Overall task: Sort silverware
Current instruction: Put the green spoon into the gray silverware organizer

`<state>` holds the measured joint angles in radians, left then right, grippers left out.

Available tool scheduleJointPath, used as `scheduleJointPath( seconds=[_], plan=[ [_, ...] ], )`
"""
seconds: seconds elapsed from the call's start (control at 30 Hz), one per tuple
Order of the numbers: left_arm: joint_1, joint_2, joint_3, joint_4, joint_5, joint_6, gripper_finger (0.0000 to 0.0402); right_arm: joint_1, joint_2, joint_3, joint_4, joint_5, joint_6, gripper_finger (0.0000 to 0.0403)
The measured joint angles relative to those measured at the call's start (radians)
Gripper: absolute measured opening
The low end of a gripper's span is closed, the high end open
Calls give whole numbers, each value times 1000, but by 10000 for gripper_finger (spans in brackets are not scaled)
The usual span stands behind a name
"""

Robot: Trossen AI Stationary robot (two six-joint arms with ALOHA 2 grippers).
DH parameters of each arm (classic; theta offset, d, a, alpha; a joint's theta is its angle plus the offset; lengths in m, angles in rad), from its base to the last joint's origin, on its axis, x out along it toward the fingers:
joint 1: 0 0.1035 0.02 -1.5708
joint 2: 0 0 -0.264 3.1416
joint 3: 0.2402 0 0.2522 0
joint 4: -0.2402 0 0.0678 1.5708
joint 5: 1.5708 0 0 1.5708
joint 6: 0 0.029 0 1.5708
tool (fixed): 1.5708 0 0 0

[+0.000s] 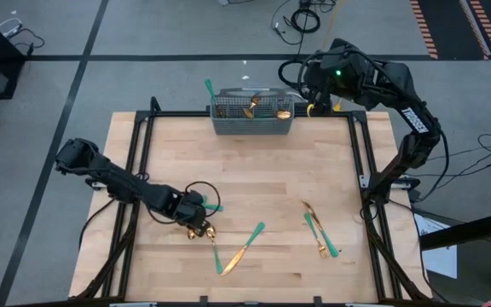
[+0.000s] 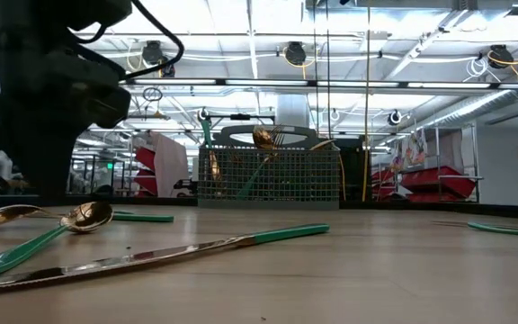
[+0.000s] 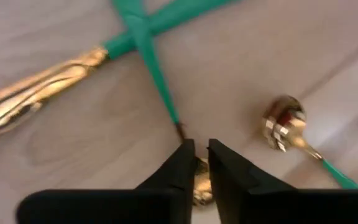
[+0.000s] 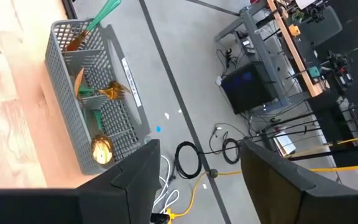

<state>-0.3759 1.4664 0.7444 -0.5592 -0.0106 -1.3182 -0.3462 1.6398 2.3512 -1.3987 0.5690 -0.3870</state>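
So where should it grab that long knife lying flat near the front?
Probably from straight above, across the slim teal handle of the knife: it lies flat and diagonal, and the handle's far end looks clear of the spoon crossing near its blade.

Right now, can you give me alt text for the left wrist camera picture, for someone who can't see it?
The left gripper reaches down over a wooden table, its dark fingers nearly closed around the gold head of a teal-handled utensil. That handle crosses a gold-bladed, teal-handled knife, and a gold spoon lies apart on the other side.
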Motion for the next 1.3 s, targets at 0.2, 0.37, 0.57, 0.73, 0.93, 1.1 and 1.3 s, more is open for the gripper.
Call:
scheduleJointPath(
  seconds=[0.2, 0.37, 0.57, 0.73, 0.93, 1.1, 1.3],
  plan=[
    [1, 0, 0, 30, -8, 73, 128, 0, 0, 0, -18, -18, 6, 210],
    [5, 0, 1, -12, -26, 45, 162, -1, 0, 0, -22, -82, 32, 210],
    [5, 22, 1, -55, -49, -11, 164, -1, 0, 0, -22, -86, 32, 210],
    [5, 115, 5, 29, -24, -3, 164, -1, 0, 0, -26, -100, 27, 210],
    [7, 164, 21, -32, 0, -93, 101, -1, 0, 0, -26, -97, 20, 210],
    [7, 130, 28, -70, -2, -93, 14, -1, 0, 0, -24, -97, 16, 210],
    [23, 85, 73, -87, -13, -143, 6, -5, 0, 0, -19, -96, 19, 210]
  ],
)
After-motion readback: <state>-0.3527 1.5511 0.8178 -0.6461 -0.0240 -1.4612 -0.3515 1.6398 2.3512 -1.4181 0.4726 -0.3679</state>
